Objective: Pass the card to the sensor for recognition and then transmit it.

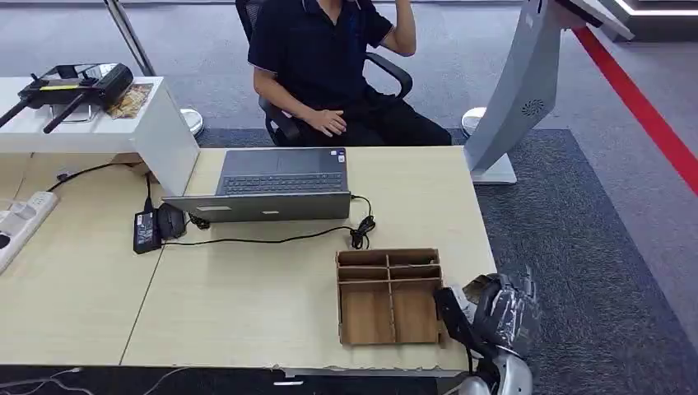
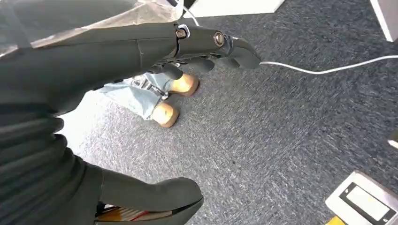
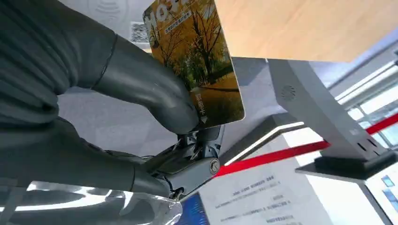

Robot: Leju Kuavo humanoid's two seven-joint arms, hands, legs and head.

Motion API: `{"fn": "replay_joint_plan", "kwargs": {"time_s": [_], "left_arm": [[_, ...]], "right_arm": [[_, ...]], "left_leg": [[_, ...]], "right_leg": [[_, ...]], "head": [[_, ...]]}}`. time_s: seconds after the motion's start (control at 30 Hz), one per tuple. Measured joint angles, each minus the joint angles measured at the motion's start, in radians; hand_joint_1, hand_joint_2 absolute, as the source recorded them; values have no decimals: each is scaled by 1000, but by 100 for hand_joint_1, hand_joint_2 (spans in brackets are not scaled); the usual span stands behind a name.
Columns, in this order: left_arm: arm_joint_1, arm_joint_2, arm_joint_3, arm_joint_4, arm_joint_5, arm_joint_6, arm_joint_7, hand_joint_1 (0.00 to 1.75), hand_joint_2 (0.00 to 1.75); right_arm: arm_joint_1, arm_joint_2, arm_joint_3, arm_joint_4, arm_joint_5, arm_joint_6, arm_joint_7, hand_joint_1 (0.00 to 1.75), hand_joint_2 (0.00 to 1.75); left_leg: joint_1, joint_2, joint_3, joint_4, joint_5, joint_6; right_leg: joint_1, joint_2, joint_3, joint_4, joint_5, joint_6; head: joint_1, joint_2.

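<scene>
A card point(image 3: 199, 61) printed with yellow autumn trees is pinched between the thumb and fingers of my right hand point(image 3: 117, 108). In the head view my right hand point(image 1: 500, 317) hovers at the table's near right corner, just right of a wooden divider box point(image 1: 388, 296). A grey kiosk stand point(image 1: 527, 90) rises beyond the table's far right corner, and the same kiosk stand point(image 3: 314, 108) appears behind the card. My left hand point(image 2: 108, 79) hangs over grey carpet with its fingers apart and nothing in it.
A person point(image 1: 329, 58) sits on a chair behind the table point(image 1: 247, 304), facing an open laptop point(image 1: 276, 185) with a charger and cables. A white counter point(image 1: 90, 123) at the left carries a black antenna device point(image 1: 74, 86). A red floor line point(image 1: 642, 107) runs at the right.
</scene>
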Motion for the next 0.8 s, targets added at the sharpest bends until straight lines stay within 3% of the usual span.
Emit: {"fn": "replay_joint_plan", "kwargs": {"time_s": [0.23,0.33,0.8], "left_arm": [[0,0,0,0,-1,0,-5,0,175],[0,0,0,0,-1,0,-8,0,175],[0,0,0,0,-5,0,-22,0,175]], "right_arm": [[-1,43,-19,-81,-41,-1,-156,175,175],[-1,56,-27,-113,-58,-1,-195,175,175],[-1,62,-31,-195,-105,0,-217,175,175]], "left_leg": [[0,0,0,0,0,0],[0,0,0,0,0,0],[0,-1,0,0,0,0]], "right_leg": [[0,0,0,0,0,0],[0,0,0,0,0,0],[0,0,1,0,0,0]], "head": [[0,0],[0,0],[0,0]]}}
